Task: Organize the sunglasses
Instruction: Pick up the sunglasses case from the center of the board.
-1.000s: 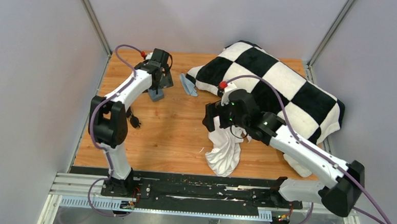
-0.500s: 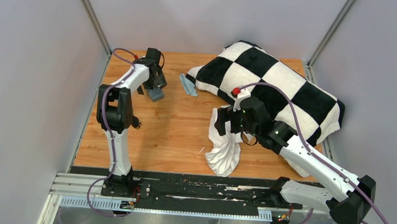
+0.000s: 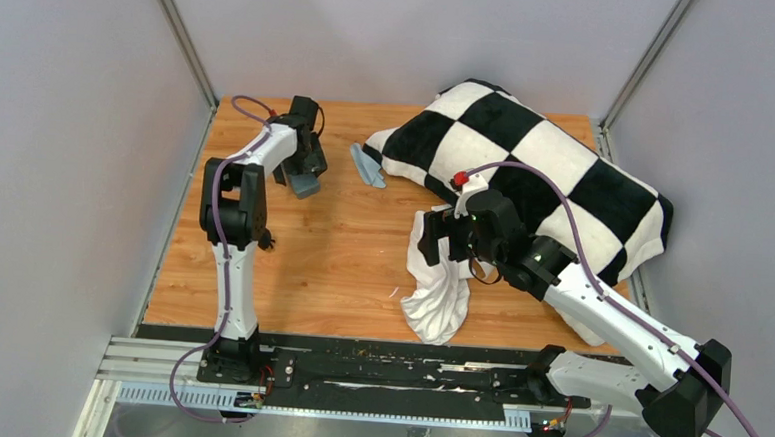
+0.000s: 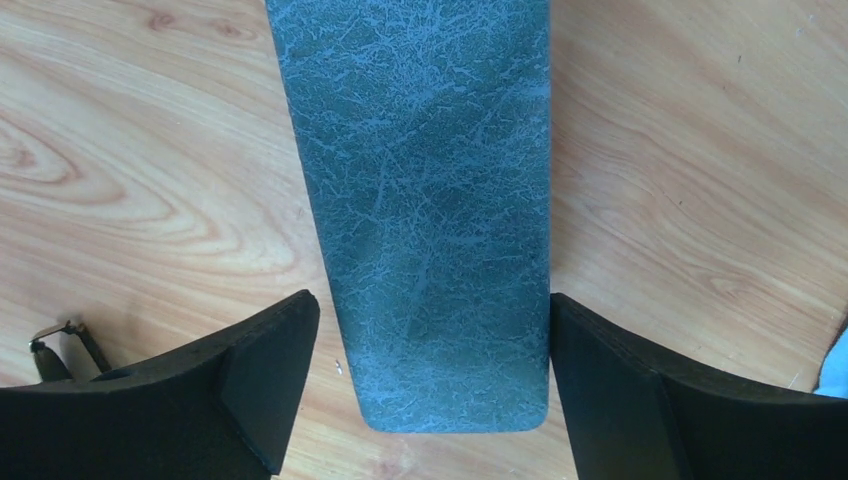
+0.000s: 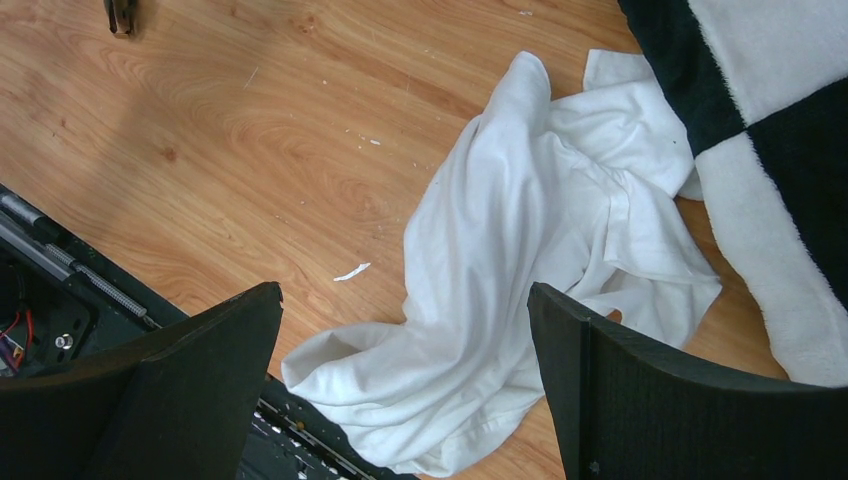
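Case (image 4: 420,150) lies on the bench (image 4: 150,150), far left, with its grey-blue textured shell facing up (only the outside shows, so I can't tell what's in it). Left gripper (image 4: 430,312) straddles one end of it, fingers apart with a sliver of gap on one side, not clamped. Sunglasses (image 3: 265,240) are outside the case on bare wood by the left arm's elbow, partly hidden. Blue cloth (image 3: 366,165) sits near the case, to its right. Right gripper (image 5: 400,295) is wide apart and holds nothing, over the white cloth (image 5: 520,250), which lies against the checked blanket (image 3: 546,167).
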`<action>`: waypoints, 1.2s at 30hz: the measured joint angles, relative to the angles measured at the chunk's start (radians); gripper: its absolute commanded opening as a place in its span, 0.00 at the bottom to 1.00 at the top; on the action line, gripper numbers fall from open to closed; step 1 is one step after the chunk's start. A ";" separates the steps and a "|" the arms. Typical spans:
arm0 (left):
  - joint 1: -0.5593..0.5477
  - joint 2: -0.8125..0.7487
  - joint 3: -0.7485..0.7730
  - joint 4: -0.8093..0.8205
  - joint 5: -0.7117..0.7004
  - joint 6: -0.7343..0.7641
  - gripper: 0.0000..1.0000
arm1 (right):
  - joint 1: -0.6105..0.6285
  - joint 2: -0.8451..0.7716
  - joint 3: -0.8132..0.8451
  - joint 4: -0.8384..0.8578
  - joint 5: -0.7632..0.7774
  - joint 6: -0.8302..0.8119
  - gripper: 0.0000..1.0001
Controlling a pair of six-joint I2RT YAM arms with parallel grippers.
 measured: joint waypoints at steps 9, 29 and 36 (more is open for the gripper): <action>0.003 0.018 0.017 -0.003 -0.007 0.004 0.85 | 0.000 -0.014 -0.037 -0.002 0.005 0.021 1.00; -0.005 -0.183 -0.201 0.026 0.163 0.042 0.48 | -0.095 0.021 -0.039 0.006 -0.140 0.048 1.00; -0.071 -0.610 -0.442 0.182 0.565 0.073 0.35 | -0.361 0.075 -0.029 0.106 -0.496 0.113 0.99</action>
